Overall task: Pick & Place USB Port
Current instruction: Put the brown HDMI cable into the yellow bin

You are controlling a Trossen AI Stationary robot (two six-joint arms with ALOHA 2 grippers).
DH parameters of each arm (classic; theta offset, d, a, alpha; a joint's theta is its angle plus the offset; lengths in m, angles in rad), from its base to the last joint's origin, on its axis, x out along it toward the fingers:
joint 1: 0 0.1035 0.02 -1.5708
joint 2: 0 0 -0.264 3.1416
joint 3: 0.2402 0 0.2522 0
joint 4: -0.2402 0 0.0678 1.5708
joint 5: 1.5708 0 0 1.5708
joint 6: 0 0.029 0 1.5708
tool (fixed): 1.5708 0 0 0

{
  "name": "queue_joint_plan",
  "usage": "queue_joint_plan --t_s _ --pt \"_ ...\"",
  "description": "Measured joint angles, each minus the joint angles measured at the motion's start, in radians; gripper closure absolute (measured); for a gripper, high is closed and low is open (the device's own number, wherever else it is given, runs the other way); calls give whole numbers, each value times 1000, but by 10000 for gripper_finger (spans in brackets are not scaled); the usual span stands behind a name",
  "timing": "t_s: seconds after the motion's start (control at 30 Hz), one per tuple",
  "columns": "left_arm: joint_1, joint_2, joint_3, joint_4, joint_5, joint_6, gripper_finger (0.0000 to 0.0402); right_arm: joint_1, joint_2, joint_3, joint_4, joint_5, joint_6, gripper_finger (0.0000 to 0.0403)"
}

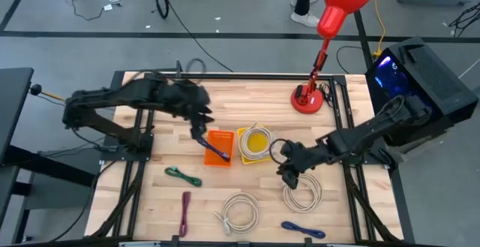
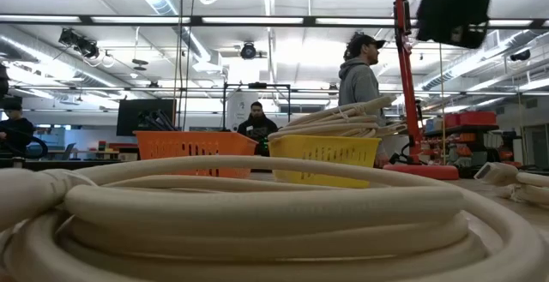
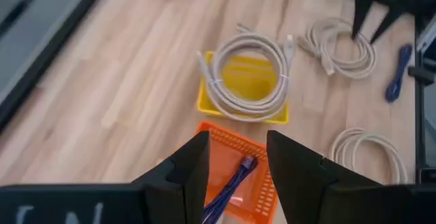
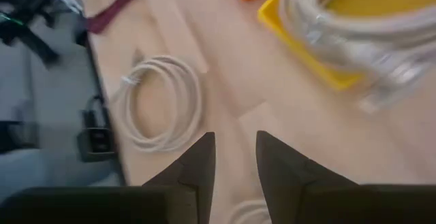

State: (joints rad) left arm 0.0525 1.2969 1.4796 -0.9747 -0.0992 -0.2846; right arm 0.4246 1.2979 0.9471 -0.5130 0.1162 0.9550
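Wooden surface (image 1: 247, 100), light planks, black frame around it.

Red desk lamp (image 1: 330, 22): base near the far right corner of the surface, head leaning out past the far edge.

Left arm reaches in from the left edge. Left hand (image 1: 204, 138) hangs over the orange basket (image 1: 218, 148) at the middle of the surface. Fingers (image 3: 187, 169) apart, nothing between them; wrist view looks down at a slant between them into the basket.

Right arm comes in from the right edge. Right hand (image 1: 288, 173) sits low just right of the yellow basket (image 1: 255, 143), above bare wood and near a loose white cable coil (image 1: 302, 194). Fingers (image 4: 197, 166) part-way apart with a narrow gap, gripping nothing.

The two baskets stand side by side, touching or nearly so, orange on the left. Yellow basket carries a coiled white cable (image 3: 248, 74) resting across its rim.

Purple-blue USB cable (image 3: 228, 186) lies in the orange basket, one end trailing over the left rim.

Second loose white coil (image 1: 238, 211) near the middle of the near edge; in the low view it fills the foreground.

Smaller items along the near half: green cable (image 1: 184, 176) towards the left, magenta cable (image 1: 184, 211) at the near edge, blue cable (image 1: 304, 230) near the near right corner.

People stand in the room behind the surface in the low view.
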Motion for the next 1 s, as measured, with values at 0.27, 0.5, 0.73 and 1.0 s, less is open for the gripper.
queue_joint_plan --t_s 0.27,0.5,0.73,1.0 --pt "0 -125 1 -11 -39 -46 250 125 0 -164 187 27 224 293" --pt "0 -147 0 -27 -65 -45 250 171 2 -265 330 97 323 293" --pt "0 -147 1 -28 -65 -44 250 187 -3 -360 577 243 292 293" --pt "0 -146 0 -30 -65 -41 250 142 -11 -416 749 121 236 300"
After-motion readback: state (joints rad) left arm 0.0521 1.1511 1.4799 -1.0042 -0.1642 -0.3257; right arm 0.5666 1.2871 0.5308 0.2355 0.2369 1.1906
